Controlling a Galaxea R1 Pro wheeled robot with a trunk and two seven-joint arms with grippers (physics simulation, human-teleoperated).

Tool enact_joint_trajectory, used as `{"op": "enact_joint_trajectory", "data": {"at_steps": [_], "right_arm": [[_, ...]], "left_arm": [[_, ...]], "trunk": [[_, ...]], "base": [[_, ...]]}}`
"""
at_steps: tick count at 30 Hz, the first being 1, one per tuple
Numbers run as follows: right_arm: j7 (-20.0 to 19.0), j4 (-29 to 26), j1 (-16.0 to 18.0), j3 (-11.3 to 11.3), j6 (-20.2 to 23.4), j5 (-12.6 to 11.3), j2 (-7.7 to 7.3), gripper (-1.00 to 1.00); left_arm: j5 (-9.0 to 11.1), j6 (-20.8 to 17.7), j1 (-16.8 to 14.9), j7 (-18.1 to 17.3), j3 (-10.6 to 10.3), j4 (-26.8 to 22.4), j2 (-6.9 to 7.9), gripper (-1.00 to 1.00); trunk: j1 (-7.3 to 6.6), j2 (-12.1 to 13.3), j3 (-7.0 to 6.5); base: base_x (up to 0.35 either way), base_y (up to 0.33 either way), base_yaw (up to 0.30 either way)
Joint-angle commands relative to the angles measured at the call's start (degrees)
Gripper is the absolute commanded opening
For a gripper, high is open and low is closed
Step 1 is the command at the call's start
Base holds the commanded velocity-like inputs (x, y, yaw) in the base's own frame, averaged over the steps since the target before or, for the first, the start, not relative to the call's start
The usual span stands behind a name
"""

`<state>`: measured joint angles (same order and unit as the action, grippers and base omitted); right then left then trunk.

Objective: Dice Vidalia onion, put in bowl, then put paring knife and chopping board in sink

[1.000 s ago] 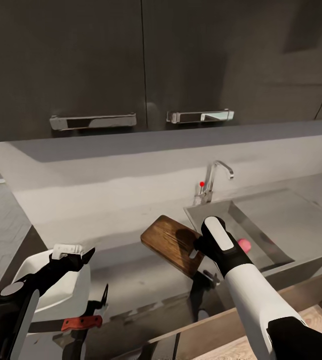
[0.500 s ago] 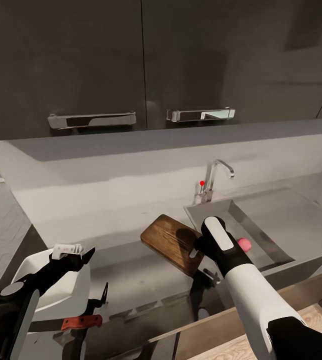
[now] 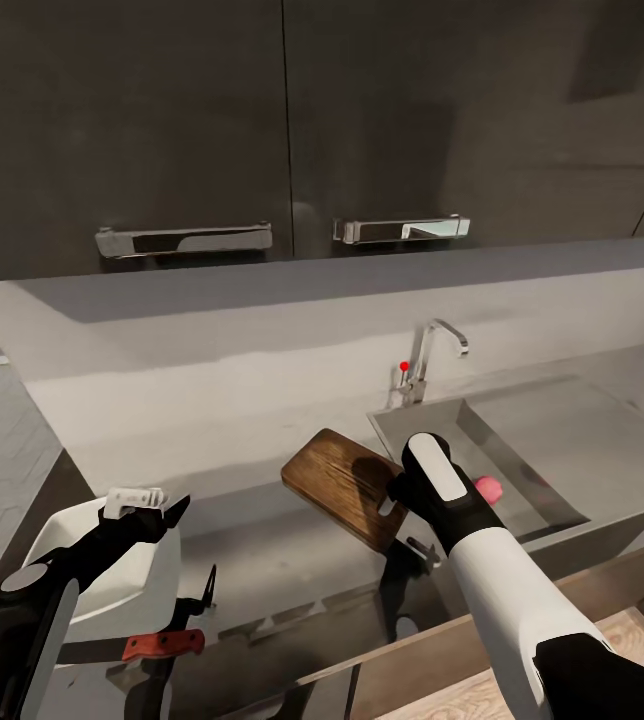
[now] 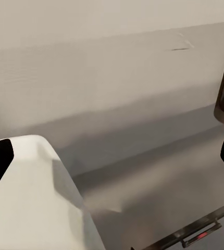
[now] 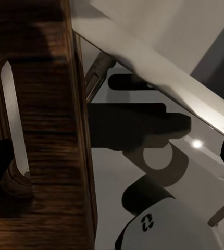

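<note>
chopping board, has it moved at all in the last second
No. In the head view the chopping board sits at the same spot against the faucet and the sink rim, tilted as before, with the right claw at its near end.

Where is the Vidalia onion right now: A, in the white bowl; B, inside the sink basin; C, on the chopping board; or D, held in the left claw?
B: the pinkish Vidalia onion lies down in the sink basin beside the right forearm, apart from the chopping board and far from the bowl at the left.
</note>
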<state>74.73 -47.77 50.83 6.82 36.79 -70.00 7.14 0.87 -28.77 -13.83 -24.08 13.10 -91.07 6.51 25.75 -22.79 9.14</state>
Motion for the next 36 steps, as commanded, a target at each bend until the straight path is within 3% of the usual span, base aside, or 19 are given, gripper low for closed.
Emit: {"op": "enact_joint_trajectory", "data": {"at_steps": [1, 15, 25, 36], "right_arm": [[0.4, 0.0, 0.1, 0.1, 0.6, -0.3, -0.02, 1.00], [0.4, 0.0, 0.1, 0.2, 0.6, -0.3, -0.02, 1.00], [0.4, 0.0, 0.1, 2.6, 0.6, -0.3, -0.02, 1.00], [0.4, 0.0, 0.1, 3.1, 0.6, -0.3, 0.00, 1.00]], "left_arm": [[0.1, -0.4, -0.1, -0.3, 0.1, -0.1, -0.01, 1.00], [0.1, -0.4, -0.1, -0.3, 0.1, -0.1, -0.01, 1.00], [0.1, -0.4, -0.1, -0.3, 0.1, -0.1, -0.01, 1.00], [0.1, -0.4, -0.1, -0.3, 0.1, -0.1, -0.01, 1.00]], "trunk": [[0.04, -0.1, 0.13], [0.04, -0.1, 0.29], [0.04, -0.1, 0.44], [0.04, -0.1, 0.48]], "base": [[0.000, 0.000, 0.000], [0.000, 0.000, 0.008], [0.000, 0.000, 0.033], [0.000, 0.000, 0.010]]}}
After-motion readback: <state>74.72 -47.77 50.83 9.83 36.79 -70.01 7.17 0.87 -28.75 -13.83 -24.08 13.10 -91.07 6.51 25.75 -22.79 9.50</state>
